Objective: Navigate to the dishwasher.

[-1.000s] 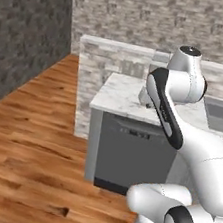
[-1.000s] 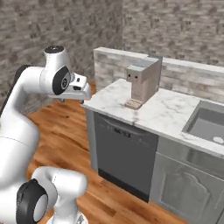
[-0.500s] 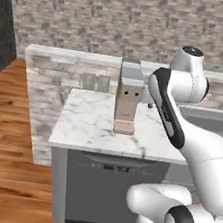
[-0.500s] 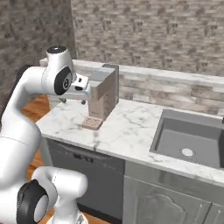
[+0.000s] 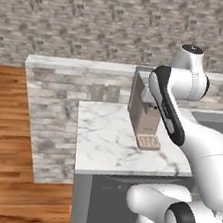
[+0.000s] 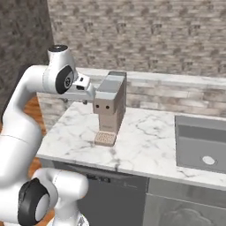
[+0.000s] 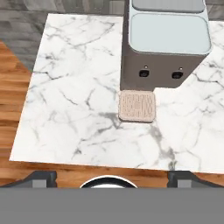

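Right base view: the dishwasher (image 6: 115, 194) sits directly below the marble tabletop (image 6: 145, 145), its dark grey front and narrow control strip partly covered by the robot's white base at lower left and cut off by the bottom edge of the frame. In the left base view the dishwasher (image 5: 105, 203) appears as a dark panel under the front edge of the tabletop (image 5: 108, 143), with its right portion hidden behind the arm.

A coffee machine (image 6: 110, 106) stands on the tabletop above the dishwasher, against the low stone back ledge; its drip tray (image 6: 105, 138) lies at its foot. In the left base view the arm crosses in front of the coffee machine (image 5: 140, 110), hiding its right side. A sink (image 6: 202, 143) is recessed in the tabletop to the right of the coffee machine and is cut off at the frame edge.

The gripper (image 6: 88, 93) is held level beside the coffee machine's upper left corner, over the tabletop. In the hand view the coffee machine (image 7: 166, 48) is seen from above. Only the two dark tips of the fingers (image 7: 39, 178) show at the bottom corners, set wide apart.
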### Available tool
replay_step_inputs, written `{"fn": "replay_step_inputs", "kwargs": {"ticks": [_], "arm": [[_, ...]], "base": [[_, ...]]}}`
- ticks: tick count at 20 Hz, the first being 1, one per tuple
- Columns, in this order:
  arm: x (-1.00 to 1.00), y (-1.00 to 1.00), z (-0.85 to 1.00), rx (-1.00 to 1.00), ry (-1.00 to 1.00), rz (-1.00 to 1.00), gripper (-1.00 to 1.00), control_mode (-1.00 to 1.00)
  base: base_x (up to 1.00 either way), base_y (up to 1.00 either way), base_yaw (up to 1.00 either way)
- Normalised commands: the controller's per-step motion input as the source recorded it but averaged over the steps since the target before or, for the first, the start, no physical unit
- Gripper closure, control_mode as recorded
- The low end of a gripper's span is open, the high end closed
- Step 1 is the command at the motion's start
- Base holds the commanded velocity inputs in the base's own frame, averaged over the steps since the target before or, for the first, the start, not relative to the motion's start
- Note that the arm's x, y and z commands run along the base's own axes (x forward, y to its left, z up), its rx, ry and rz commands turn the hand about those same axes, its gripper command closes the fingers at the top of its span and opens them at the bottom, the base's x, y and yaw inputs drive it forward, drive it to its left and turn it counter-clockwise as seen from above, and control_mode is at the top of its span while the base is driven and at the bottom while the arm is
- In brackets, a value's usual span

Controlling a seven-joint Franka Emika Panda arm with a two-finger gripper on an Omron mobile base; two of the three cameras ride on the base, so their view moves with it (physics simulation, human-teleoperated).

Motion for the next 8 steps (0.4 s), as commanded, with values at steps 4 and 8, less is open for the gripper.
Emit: {"fn": "replay_step_inputs", "kwargs": {"ticks": [4, 8], "arm": [[0.00, 0.00, 0.00, 0.00, 0.00, 0.00, -1.00, 1.00], [0.00, 0.00, 0.00, 0.00, 0.00, 0.00, -1.00, 1.00]], "base": [[0.39, -0.04, -0.04], [0.51, -0.04, 0.00]]}}
